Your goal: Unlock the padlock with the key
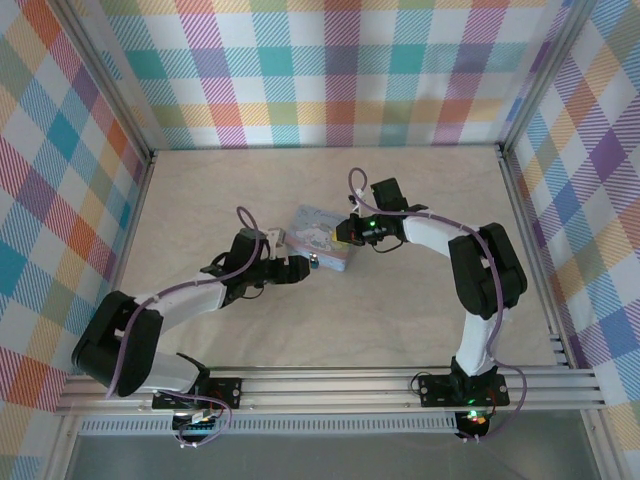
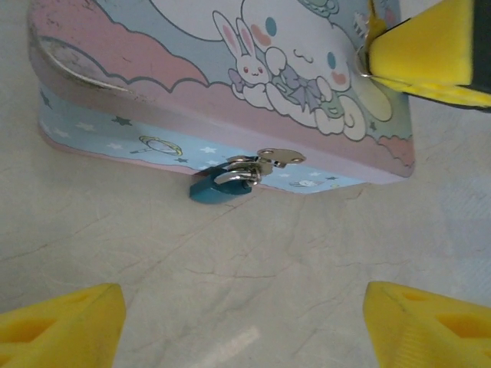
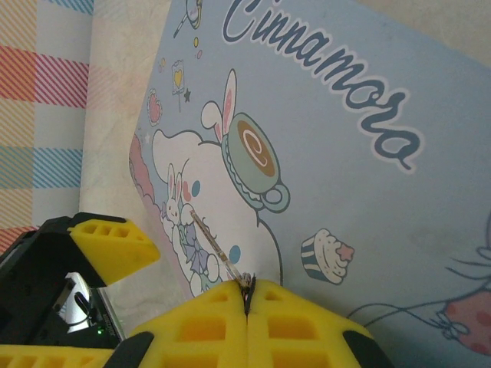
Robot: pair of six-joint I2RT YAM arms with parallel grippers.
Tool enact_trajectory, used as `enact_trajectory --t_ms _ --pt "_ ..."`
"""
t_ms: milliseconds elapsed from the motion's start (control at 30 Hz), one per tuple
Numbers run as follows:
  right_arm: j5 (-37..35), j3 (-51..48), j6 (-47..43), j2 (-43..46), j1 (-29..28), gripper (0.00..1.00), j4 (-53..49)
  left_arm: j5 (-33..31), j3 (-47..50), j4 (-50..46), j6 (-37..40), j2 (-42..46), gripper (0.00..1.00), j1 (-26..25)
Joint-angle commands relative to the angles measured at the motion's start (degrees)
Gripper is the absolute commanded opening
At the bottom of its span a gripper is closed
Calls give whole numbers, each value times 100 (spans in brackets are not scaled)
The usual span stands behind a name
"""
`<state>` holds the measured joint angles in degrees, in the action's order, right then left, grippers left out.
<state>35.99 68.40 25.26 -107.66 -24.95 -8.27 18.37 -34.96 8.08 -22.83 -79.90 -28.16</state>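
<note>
On tin point(image 2: 153, 84) front, padlock point(image 2: 222, 187) on hasp point(image 2: 280, 158), L gripper point(image 2: 242, 310) spread wide, empty, R gripper point(image 3: 248, 297) pinching key point(image 3: 247, 285).

Left hand point(image 2: 245, 328) spread wide, right hand point(image 3: 247, 295) pinched tight.

On my feed I see a pale-blue tin box point(image 1: 316, 238), printed with cartoon rabbits, pink clouds and dark script lettering, lying flat mid-way across the cream marbled tabletop point(image 1: 300, 330), with pastel plaid walls point(image 1: 330, 60) around it and aluminium rails point(image 1: 340, 385) along the near edge.
</note>
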Motion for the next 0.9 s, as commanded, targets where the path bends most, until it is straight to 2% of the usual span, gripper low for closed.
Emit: enact_trajectory --t_ms 0,367,567,867 --pt "-230 -40 -83 -229 8 3 -464 -39 -89 360 400 -251 78 -96" --pt "-250 -213 -99 -144 5 3 -445 -409 -215 1622 708 -1260 74 -400" --pt "-253 -213 -117 -122 8 3 -433 -414 -506 1852 767 -1736 71 -493" --pt "-219 -257 -91 -138 8 3 -353 -414 -697 1868 764 -1990 55 -628"
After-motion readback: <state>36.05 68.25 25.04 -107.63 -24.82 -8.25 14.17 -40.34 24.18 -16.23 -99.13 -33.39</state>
